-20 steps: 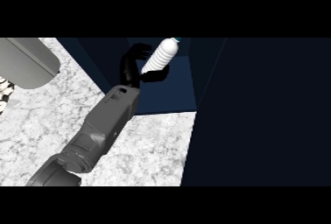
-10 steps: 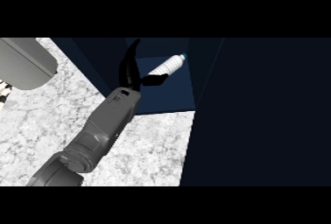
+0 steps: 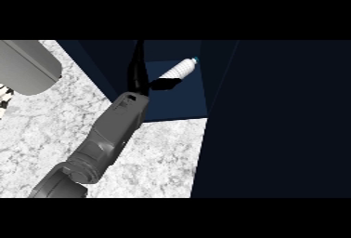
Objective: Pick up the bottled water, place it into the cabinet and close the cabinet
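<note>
A pale, grey-speckled stone worktop (image 3: 158,153) fills the lower left of the head view. A dark navy cabinet (image 3: 185,100) stands on it at the top, its interior showing as a lighter blue floor, and a large dark panel, apparently the cabinet door (image 3: 274,121), takes up the whole right side. A grey rounded object (image 3: 27,65) sits at the upper left corner; what it is cannot be told.

One grey forearm (image 3: 109,135) rises from the lower left edge and angles up into the cabinet opening. Which arm it is cannot be told for certain; it reads as the left. Its black hand (image 3: 140,76) is inside the cabinet, fingers stretched upward and thumb out to the right, meeting the lower end of the bottled water (image 3: 179,69). The bottle lies tilted, cap pointing up and right, inside the cabinet. The hand is open and is not holding the bottle.
</note>
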Robot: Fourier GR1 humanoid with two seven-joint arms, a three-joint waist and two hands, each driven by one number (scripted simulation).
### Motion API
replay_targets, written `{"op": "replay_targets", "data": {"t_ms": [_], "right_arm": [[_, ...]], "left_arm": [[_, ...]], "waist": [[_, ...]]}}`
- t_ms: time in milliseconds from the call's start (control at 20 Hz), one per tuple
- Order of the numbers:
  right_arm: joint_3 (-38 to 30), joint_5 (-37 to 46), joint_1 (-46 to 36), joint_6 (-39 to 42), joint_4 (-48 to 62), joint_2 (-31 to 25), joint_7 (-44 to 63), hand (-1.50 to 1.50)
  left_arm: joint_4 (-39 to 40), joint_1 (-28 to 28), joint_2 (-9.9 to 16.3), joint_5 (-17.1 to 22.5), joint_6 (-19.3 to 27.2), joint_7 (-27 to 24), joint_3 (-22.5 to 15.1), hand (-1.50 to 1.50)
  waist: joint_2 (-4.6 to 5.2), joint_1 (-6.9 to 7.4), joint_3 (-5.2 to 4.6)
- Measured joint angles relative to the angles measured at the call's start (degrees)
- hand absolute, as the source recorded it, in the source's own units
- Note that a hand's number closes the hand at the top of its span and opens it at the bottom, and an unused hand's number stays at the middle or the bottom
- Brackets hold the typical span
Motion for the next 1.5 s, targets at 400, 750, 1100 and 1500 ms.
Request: {"op": "replay_targets", "data": {"t_ms": [400, 750, 1100, 1500], "right_arm": [[0.2, -0.2, 0.7, -0.5, -0.2, -0.6, -0.5, -1.5], [0.3, -0.2, 1.2, -1.4, -0.3, -0.6, 0.1, -1.5], [-0.1, 0.3, 0.9, -2.6, -0.6, -1.6, 0.7, -1.5], [-0.6, 0.6, 1.3, -3.9, -0.7, -3.8, 0.9, -1.5]], "left_arm": [[-7.4, 3.3, -0.1, 4.9, -14.0, -9.8, 3.7, 1.5], [-11.5, 5.4, -0.2, 9.4, -24.9, -12.7, 0.8, 1.5], [-20.1, 10.5, 0.0, 14.3, -34.7, -7.9, -3.3, 1.5], [-38.7, 23.5, -0.1, 17.2, -37.7, -2.8, -9.9, 1.5]], "waist": [[-0.51, 0.81, -0.01], [-0.8, 1.46, -0.01], [-1.6, 3.44, 0.03], [-2.2, 5.21, 0.11]]}}
